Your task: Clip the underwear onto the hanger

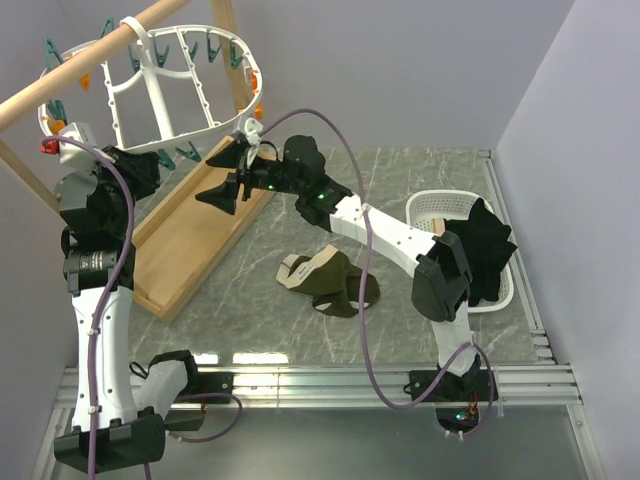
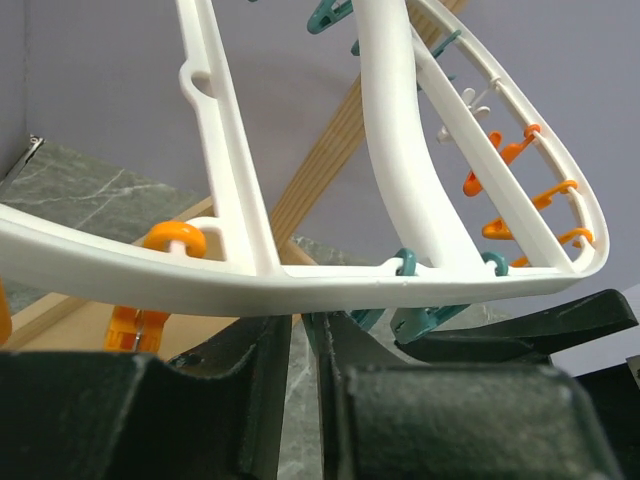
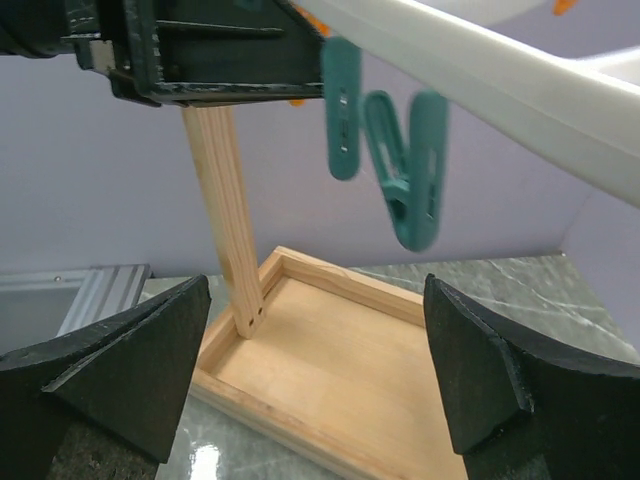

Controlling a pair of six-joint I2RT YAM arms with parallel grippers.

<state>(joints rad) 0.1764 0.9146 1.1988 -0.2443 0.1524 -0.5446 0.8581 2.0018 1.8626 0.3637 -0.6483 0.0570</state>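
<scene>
Underwear: light, limp, likely to slump; pinch it at a doubled waistband edge. Right gripper spread wide, empty. Left gripper nearly together under the hanger; whether it grips anything cannot be told

Clear room lies between the right gripper's spread fingers. Above, a teal clothespin, the hanger and a wooden post crowd the way.

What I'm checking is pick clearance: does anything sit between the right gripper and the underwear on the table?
Nothing visible does. The right gripper hangs open up by the hanger. The underwear lies alone on bare table nearer the arm bases, apart from the wooden tray and the basket.
</scene>
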